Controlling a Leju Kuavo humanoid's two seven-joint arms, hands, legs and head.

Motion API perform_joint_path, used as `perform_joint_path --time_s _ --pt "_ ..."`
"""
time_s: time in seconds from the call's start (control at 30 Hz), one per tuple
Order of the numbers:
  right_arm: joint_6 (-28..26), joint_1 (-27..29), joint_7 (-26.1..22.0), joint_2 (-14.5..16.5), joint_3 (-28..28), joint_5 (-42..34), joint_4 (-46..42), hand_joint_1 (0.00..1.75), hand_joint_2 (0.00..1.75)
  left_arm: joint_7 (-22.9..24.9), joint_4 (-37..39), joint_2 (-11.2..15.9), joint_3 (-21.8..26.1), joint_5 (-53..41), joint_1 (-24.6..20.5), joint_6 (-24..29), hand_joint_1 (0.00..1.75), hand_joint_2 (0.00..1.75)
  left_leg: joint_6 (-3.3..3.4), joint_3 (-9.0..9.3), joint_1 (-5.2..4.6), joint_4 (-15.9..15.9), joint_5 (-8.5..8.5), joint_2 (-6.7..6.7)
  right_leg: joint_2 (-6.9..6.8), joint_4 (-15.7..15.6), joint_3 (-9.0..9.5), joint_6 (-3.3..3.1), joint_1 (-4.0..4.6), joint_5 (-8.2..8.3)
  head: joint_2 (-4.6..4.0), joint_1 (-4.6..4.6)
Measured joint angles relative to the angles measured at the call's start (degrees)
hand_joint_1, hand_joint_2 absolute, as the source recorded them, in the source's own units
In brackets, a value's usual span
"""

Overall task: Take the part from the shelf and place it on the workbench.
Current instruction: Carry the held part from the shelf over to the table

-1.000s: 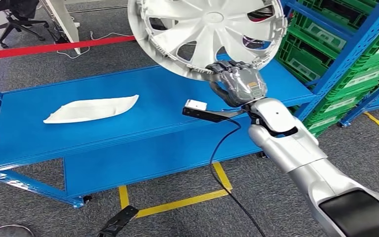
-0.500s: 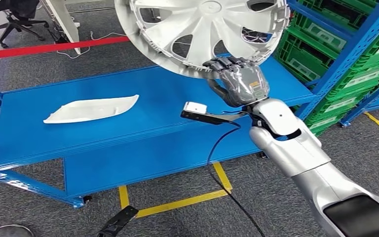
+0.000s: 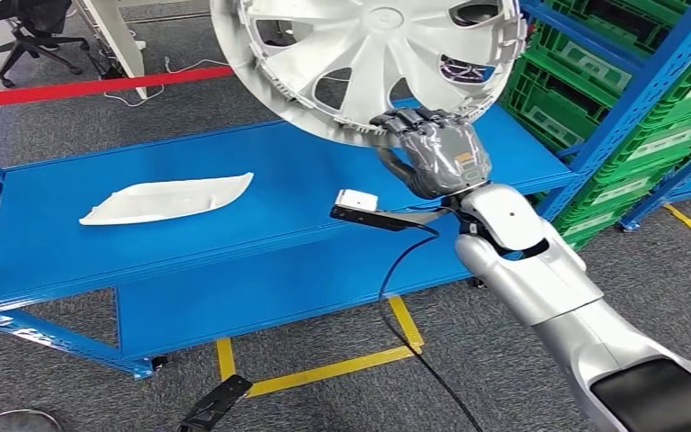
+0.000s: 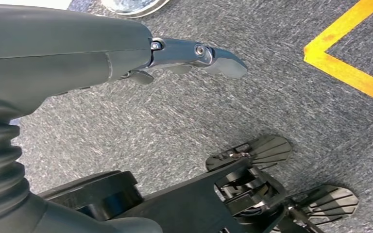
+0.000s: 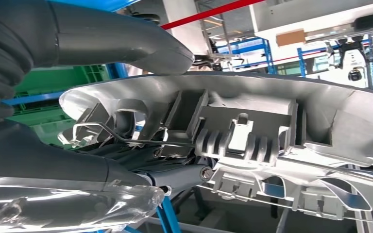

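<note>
Fingers (image 3: 411, 120) of right hand (image 3: 436, 153) curled over the lower rim of the wheel cover (image 3: 369, 54); thumb (image 5: 126, 43) pressed against the opposite face of the rim in the right wrist view. Grip confined to one short stretch of rim, remainder of the part unsupported.

Wheel cover held aloft, tilted, above the far right portion of the blue workbench (image 3: 72, 261), clear of its surface. White curved panel (image 3: 166, 198) lying flat on the workbench top, well to the left of the wheel cover.

Risk, as judged: edge grip on a wide, light disc, so possible pivoting or slipping out of the fingers during lowering. Further risk of the rim striking the blue shelf upright (image 3: 634, 99) just right of the workbench, or catching the workbench edge if brought down at the present tilt.

Right arm extended forward and up from the lower right, wrist bent back, palm toward the part. Left hand (image 4: 77, 58) hanging over grey carpet (image 4: 223, 107), fingers extended, holding nothing.
</note>
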Motion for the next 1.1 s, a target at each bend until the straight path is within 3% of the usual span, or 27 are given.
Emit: perform_joint_path --time_s 0.5,0.7,0.83,0.9,1.0,1.03,1.07,1.1 --pt "-0.82 2.75 -1.72 0.00 0.39 -2.64 0.01 1.75 1.75 0.58 0.00 0.36 0.01 0.80 -0.11 0.22 0.00 1.75 0.02 -0.02 0.00 0.01 -0.02 0.00 -0.01 -0.01 0.01 0.02 -0.01 -0.01 -0.01 0.00" --pt "-0.91 4.04 -2.16 0.01 0.40 -3.07 0.17 1.75 1.75 1.62 0.00 0.58 0.47 1.79 -0.10 0.37 0.00 1.75 0.58 -0.26 -0.30 0.42 -0.33 -0.01 -0.01 -0.11 0.02 0.43 -0.29 0.00 -0.01 -0.02" --pt "-0.91 4.26 -2.22 0.02 0.41 -3.20 0.17 1.75 1.75 1.72 0.00 0.59 1.09 1.83 -0.13 0.38 0.00 1.75 1.34 -0.31 -0.28 0.33 0.36 0.06 -0.01 -0.29 -0.01 1.25 -0.38 0.31 -0.01 -0.01" --pt "-0.92 4.30 -2.23 0.02 0.38 -3.30 0.17 1.75 1.75 1.73 0.00 0.51 1.23 1.86 -0.18 0.40 0.00 1.75 1.76 -0.15 0.08 -0.26 0.88 0.20 -0.15 2.22 -1.11 1.57 -0.27 -1.79 -0.01 0.13" --pt "-0.96 4.53 -2.36 0.02 0.37 -3.42 0.18 1.75 1.75 1.73 0.00 0.48 1.36 1.95 -0.17 0.42 0.00 1.75 1.89 -0.17 0.25 -0.37 1.05 0.31 -0.35 13.45 -5.41 2.07 -0.35 -7.70 -0.01 0.31" --pt "-0.97 4.64 -2.43 0.02 0.37 -3.45 0.19 1.75 1.75 1.73 0.00 0.48 1.39 1.96 -0.15 0.43 0.00 1.75 1.86 -0.19 0.29 -0.35 1.08 0.32 -0.38 16.00 -6.24 2.23 -0.41 -8.51 -0.01 0.32" --pt "-0.97 4.72 -2.49 0.02 0.37 -3.49 0.19 1.75 1.75 1.73 0.00 0.47 1.42 1.97 -0.14 0.43 0.00 1.75 1.79 -0.20 0.37 -0.30 1.10 0.32 -0.40 16.39 -6.05 2.36 -0.49 -8.23 -0.01 0.35" --pt "-0.97 4.76 -2.52 0.02 0.37 -3.53 0.19 1.75 1.75 1.73 0.00 0.45 1.44 1.98 -0.13 0.44 0.00 1.75 1.66 -0.21 0.52 -0.21 1.10 0.29 -0.44 14.35 -4.63 2.51 -0.61 -6.95 -0.01 0.34"
